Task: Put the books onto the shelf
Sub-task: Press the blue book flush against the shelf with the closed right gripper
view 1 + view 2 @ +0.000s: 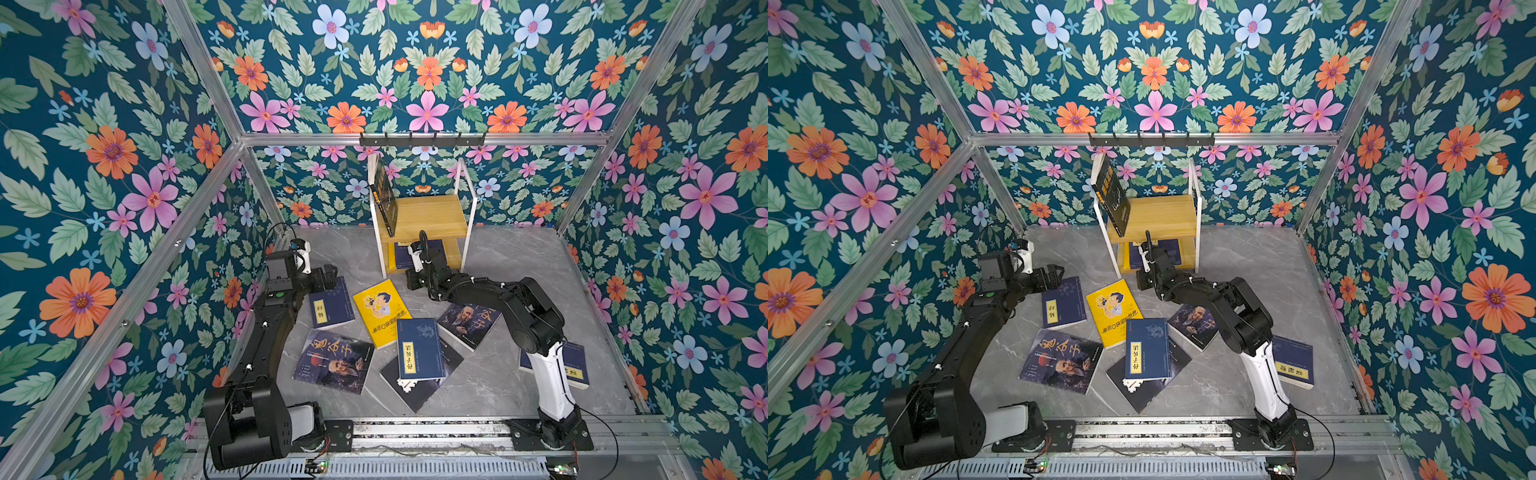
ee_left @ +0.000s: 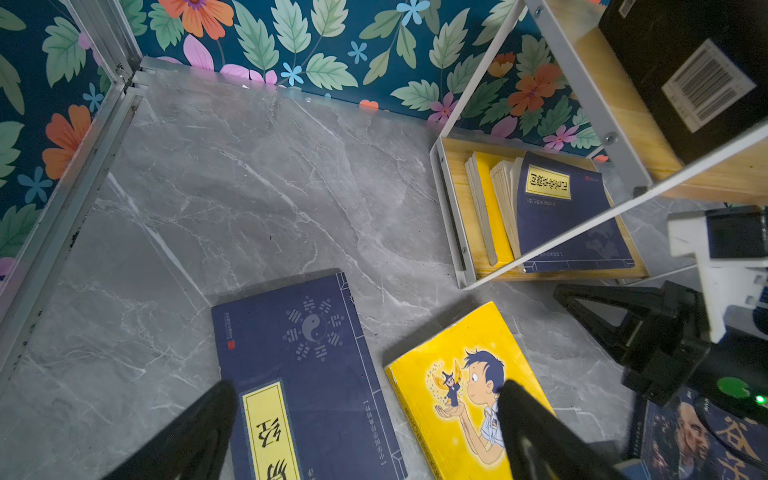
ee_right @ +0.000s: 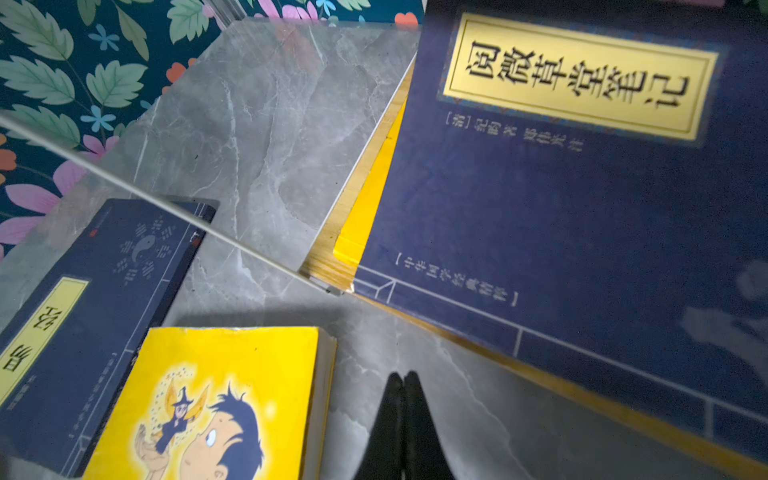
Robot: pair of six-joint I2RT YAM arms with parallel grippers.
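Books (image 1: pixel 381 311) lay scattered on the grey floor (image 1: pixel 498 382) before the shelf (image 1: pixel 428 216), where a navy volume (image 3: pixel 582 216) showed 阅微草堂笔记 legibly only in the right wrist view; left gripper (image 2: pixel 368 390) gaped empty, right gripper (image 3: pixel 403 376) closed, empty.

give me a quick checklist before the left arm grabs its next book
1. left gripper open: ok, fingers spread above the navy bagua book.
2. right gripper empty: ok, shut on nothing.
3. room on the shelf top board: ok, bare beside the black book.
4. shelf front free: not ok, right gripper sits before the lower tier.
5. black book stable: cannot tell, it leans on the frame.
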